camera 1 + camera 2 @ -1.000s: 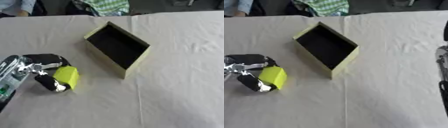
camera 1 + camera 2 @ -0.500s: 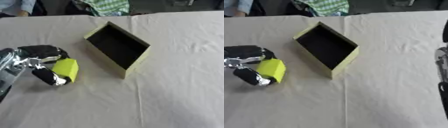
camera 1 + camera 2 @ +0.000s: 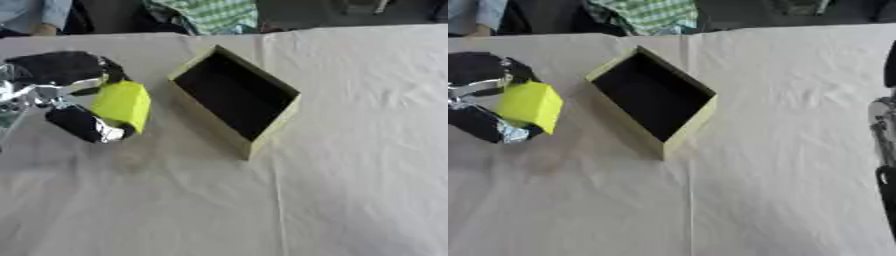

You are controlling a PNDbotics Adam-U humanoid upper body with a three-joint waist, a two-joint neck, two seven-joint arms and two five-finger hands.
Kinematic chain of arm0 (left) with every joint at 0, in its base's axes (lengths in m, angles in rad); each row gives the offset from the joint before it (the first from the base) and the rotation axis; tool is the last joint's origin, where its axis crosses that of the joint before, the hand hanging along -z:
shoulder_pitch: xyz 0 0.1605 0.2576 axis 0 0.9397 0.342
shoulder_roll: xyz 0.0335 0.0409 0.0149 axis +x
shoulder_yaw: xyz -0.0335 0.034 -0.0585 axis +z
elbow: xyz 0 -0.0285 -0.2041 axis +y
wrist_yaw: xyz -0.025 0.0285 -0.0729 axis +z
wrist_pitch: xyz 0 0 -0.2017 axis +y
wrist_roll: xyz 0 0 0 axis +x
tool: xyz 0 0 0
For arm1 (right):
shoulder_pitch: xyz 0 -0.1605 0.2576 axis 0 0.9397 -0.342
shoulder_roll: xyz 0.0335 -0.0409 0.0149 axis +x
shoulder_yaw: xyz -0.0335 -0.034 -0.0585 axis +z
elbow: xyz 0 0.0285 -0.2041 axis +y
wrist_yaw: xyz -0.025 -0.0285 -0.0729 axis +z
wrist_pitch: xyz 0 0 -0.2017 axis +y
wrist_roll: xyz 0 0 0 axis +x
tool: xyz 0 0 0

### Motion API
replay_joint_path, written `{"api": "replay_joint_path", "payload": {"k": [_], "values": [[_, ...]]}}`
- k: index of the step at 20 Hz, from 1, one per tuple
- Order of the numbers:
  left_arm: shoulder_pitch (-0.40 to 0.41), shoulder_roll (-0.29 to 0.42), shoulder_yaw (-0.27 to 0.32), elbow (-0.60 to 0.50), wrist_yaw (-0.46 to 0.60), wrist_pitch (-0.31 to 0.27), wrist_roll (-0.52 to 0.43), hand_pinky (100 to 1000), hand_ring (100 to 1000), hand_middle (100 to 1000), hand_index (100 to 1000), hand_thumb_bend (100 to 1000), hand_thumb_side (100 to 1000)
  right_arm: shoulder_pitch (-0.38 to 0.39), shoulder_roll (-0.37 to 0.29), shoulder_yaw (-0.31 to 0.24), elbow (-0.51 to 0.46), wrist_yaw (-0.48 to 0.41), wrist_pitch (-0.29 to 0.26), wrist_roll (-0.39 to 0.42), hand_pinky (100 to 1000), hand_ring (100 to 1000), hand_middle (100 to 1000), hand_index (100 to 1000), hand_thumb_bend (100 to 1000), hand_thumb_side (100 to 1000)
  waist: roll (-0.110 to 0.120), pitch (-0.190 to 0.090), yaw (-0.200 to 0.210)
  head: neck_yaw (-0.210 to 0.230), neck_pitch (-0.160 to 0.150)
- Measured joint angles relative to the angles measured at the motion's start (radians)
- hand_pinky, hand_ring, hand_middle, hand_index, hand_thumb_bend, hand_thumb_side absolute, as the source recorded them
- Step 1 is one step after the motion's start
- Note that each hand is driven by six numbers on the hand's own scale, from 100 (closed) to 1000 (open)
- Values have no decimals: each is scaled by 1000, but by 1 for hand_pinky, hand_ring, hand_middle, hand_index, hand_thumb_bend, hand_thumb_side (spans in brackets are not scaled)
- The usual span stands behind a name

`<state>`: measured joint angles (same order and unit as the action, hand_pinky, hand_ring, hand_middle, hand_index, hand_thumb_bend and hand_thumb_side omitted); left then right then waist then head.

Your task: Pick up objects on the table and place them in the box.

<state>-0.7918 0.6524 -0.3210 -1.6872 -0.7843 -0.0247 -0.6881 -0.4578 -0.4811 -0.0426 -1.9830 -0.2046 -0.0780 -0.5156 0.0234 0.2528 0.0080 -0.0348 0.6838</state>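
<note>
While our left hand [image 3: 66, 95] holds the yellow block [image 3: 122, 104] pinched between curled fingers above and thumb below, we carry it clear of the tabletop [image 3: 350, 150], just to the left of the box [image 3: 234, 97] and not yet over its opening. We judge the block to be light and stiff, with flat faces that give the fingers a good seat. Those faces look smooth, so it could slip if the pinch sits near an edge, and taking it across two opposite flat sides, as we do now, seems the safe hold. The box is a shallow open tray with pale yellow-green walls and a dark floor, lying askew on the white cloth, and as far as we can see nothing lies in it. Our right hand [image 3: 883, 150] shows only as a dark sliver at the right edge of the right eye view, and we cannot tell how it is set.
</note>
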Motion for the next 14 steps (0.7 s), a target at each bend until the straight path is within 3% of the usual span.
{"api": "replay_joint_path", "payload": {"k": [8, 14], "values": [[-161, -197, -4, 149, -146, 5, 120, 757, 643, 632, 692, 100, 508, -21, 0, 0, 0, -6, -4, 3, 734, 732, 500, 803, 100, 710, 0, 0, -8, 15, 0], [-224, -341, 13, 307, -277, -19, 190, 750, 630, 617, 688, 100, 510, -37, 2, 2, 0, -15, -7, 7, 734, 733, 500, 803, 100, 710, 0, 1, -25, 31, -3]]}}
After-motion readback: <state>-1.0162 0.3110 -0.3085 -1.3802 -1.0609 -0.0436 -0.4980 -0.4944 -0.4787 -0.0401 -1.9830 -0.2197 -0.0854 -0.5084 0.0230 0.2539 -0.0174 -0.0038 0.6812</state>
